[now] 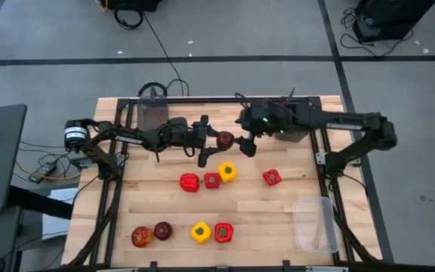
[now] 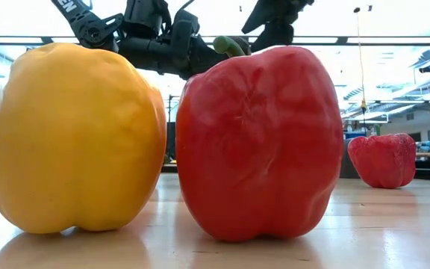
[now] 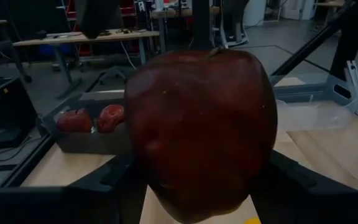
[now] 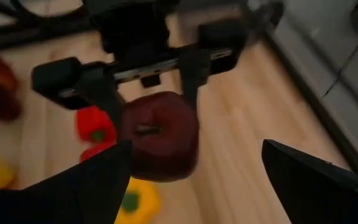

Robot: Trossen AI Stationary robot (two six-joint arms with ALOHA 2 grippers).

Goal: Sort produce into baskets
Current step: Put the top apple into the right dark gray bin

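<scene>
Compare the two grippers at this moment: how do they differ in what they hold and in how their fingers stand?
The left gripper is closed on a dark red apple, held off the table; the right gripper holds nothing. In the right wrist view, the left gripper's fingers press the apple's sides, while the right gripper's fingers stand wide apart, clear of it. Both meet above the middle of the table's far half.

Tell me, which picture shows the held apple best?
The left wrist view: the apple fills it, sitting between the left gripper's fingers. The right wrist view shows it blurred, the high view shows it tiny, and the low view hides it.
</scene>
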